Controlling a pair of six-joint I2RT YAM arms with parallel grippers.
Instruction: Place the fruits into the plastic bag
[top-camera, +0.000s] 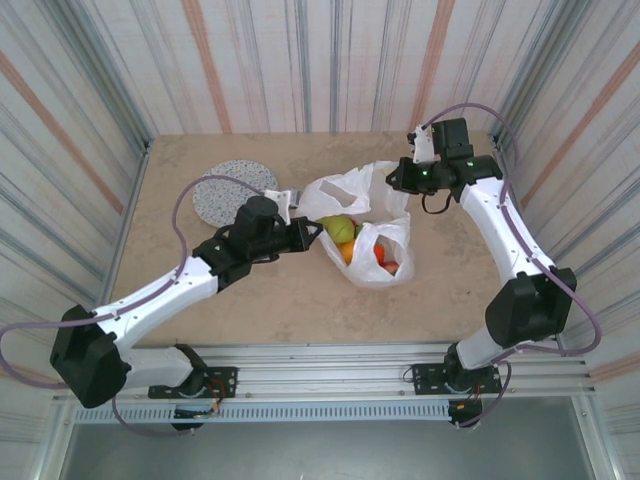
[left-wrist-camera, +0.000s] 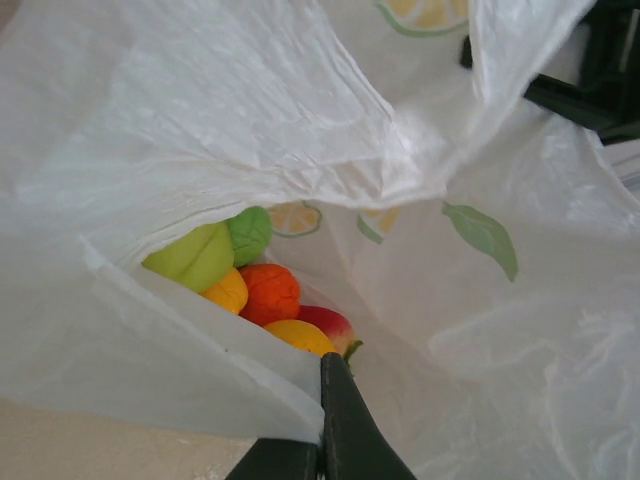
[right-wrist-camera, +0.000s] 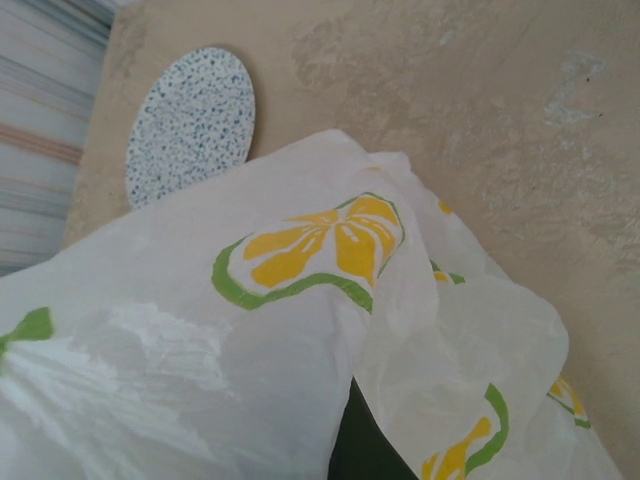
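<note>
The white plastic bag (top-camera: 372, 205), printed with citrus slices, lies open at mid table. Inside it are the fruits (top-camera: 344, 236): a green one (left-wrist-camera: 195, 257), an orange one (left-wrist-camera: 268, 290), a small yellow one (left-wrist-camera: 229, 291) and a red-and-yellow one (left-wrist-camera: 312, 330). My left gripper (top-camera: 311, 232) is shut on the bag's near left rim (left-wrist-camera: 250, 385), its dark fingers (left-wrist-camera: 345, 420) pressed together. My right gripper (top-camera: 394, 179) is shut on the bag's far right edge. The plastic (right-wrist-camera: 300, 330) drapes over its dark finger (right-wrist-camera: 362, 450), and the fingertips are hidden.
A round speckled grey plate (top-camera: 233, 190) lies left of the bag near the back, also the plate (right-wrist-camera: 190, 115) in the right wrist view. Striped walls close in the beige table (top-camera: 300, 300) on three sides. The arm bases stand at the near edge.
</note>
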